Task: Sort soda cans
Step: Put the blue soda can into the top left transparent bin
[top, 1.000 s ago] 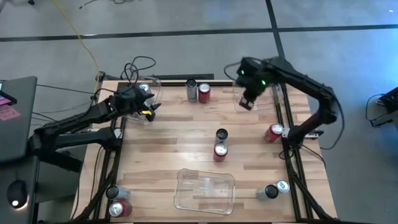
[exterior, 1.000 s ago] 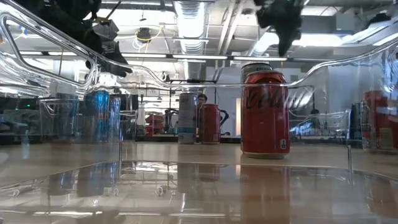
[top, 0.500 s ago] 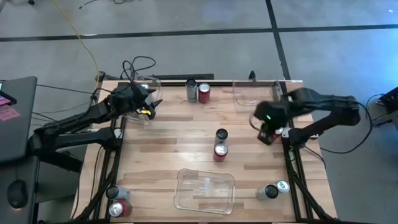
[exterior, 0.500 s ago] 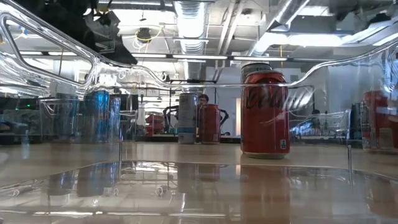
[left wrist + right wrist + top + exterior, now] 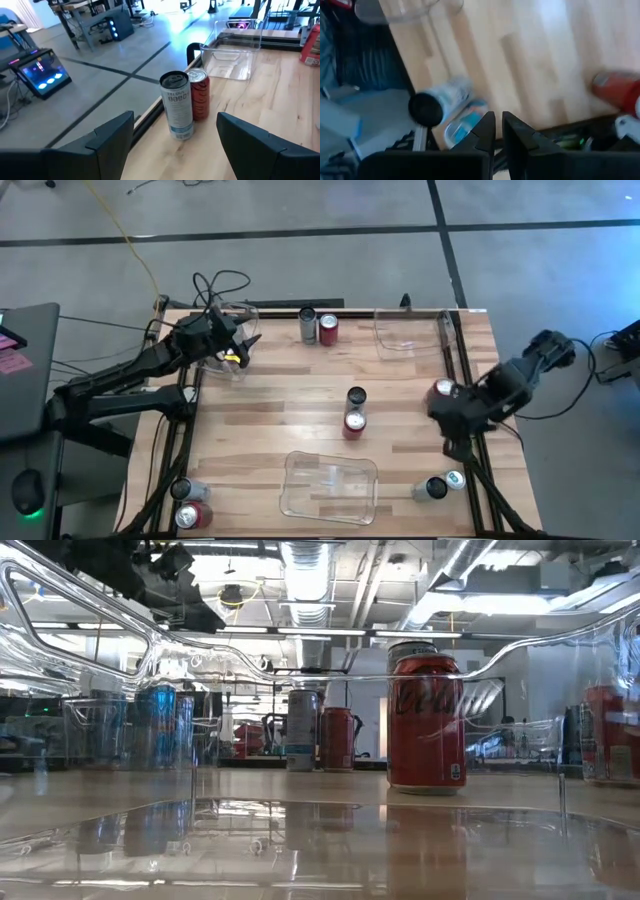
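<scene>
My left gripper (image 5: 243, 350) hangs open over the far-left clear bin (image 5: 232, 330). In the left wrist view its fingers frame a silver can (image 5: 177, 106) and a red can (image 5: 199, 93) standing together at the far edge. My right gripper (image 5: 452, 442) is shut and hovers at the table's right edge, between a red can (image 5: 441, 391) and the near-right pair, a dark can (image 5: 434, 488) and a silver-blue can (image 5: 455, 478). A dark can (image 5: 356, 397) and a red can (image 5: 354, 422) stand mid-table. Silver-blue cans (image 5: 150, 725) stand inside the far-left bin.
A clear bin (image 5: 408, 332) sits at the far right and another clear bin (image 5: 328, 485) at the near middle. A silver can (image 5: 188, 492) and a red can (image 5: 192, 515) stand at the near-left corner. Bare wood lies between the middle cans and the left edge.
My right arm has swung from above the far-right bin toward the near edge along the table's right side, passing the red can there, and now hangs near the near-right pair of cans. No can has moved.
</scene>
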`<state>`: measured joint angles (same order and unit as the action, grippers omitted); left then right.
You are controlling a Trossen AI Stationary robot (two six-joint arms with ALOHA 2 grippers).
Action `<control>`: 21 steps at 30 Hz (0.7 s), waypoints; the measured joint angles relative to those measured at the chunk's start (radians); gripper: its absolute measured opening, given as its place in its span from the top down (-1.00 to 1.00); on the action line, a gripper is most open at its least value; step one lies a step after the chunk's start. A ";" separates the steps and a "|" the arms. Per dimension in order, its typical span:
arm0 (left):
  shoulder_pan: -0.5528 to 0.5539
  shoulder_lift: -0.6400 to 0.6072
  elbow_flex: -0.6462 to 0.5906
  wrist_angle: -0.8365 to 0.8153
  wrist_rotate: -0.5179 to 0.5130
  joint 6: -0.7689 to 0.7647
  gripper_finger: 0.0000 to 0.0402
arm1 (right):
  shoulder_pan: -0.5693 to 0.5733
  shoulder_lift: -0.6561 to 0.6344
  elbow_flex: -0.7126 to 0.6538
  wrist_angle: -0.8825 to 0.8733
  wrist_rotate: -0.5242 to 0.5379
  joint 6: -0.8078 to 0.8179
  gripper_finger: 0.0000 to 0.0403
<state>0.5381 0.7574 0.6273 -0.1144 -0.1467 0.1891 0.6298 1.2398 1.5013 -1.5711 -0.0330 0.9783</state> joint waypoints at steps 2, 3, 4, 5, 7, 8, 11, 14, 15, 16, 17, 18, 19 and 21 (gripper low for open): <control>0.000 0.000 0.000 0.000 0.000 0.009 -0.40 | 0.053 0.014 0.000 0.000 -0.027 0.067 0.73; 0.000 0.000 0.000 0.000 0.000 0.009 -0.40 | 0.079 0.022 0.000 0.000 -0.036 0.098 0.73; 0.000 0.000 0.000 0.001 0.000 0.010 -0.40 | 0.105 0.029 0.000 0.001 -0.042 0.129 0.73; 0.000 0.000 0.000 0.003 0.000 0.016 -0.40 | 0.132 0.038 0.000 0.001 -0.043 0.163 0.73; 0.000 0.000 0.000 0.011 0.000 0.032 -0.40 | 0.178 0.054 0.000 0.000 -0.042 0.246 0.73; 0.000 0.000 0.000 0.018 0.000 0.035 -0.40 | 0.198 0.064 0.000 0.001 -0.037 0.300 0.73; 0.000 0.001 0.000 0.054 0.002 0.037 -0.40 | 0.256 0.100 0.000 0.048 -0.001 0.458 0.73; 0.000 0.003 0.000 0.077 0.011 0.041 -0.40 | 0.302 0.132 0.000 0.091 0.008 0.539 0.71; 0.000 0.003 0.000 0.082 0.011 0.043 -0.40 | 0.312 0.140 0.000 0.095 0.009 0.568 0.70; 0.000 0.003 0.000 0.085 0.011 0.050 -0.40 | 0.321 0.147 0.000 0.095 0.009 0.598 0.68; 0.000 0.003 0.000 0.086 0.011 0.060 -0.40 | 0.331 0.155 0.000 0.093 0.009 0.626 0.65; 0.000 0.003 0.000 0.086 0.011 0.071 -0.40 | 0.341 0.160 0.000 0.090 0.010 0.645 0.61; 0.000 0.003 0.000 0.087 0.011 0.081 -0.40 | 0.351 0.170 0.000 0.088 0.010 0.663 0.57; 0.000 0.003 0.000 0.093 0.012 0.095 -0.40 | 0.368 0.194 0.000 0.079 0.022 0.713 0.46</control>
<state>0.5381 0.7609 0.6273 -0.0210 -0.1351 0.2837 0.9981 1.4340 1.5013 -1.4919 -0.0112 1.6911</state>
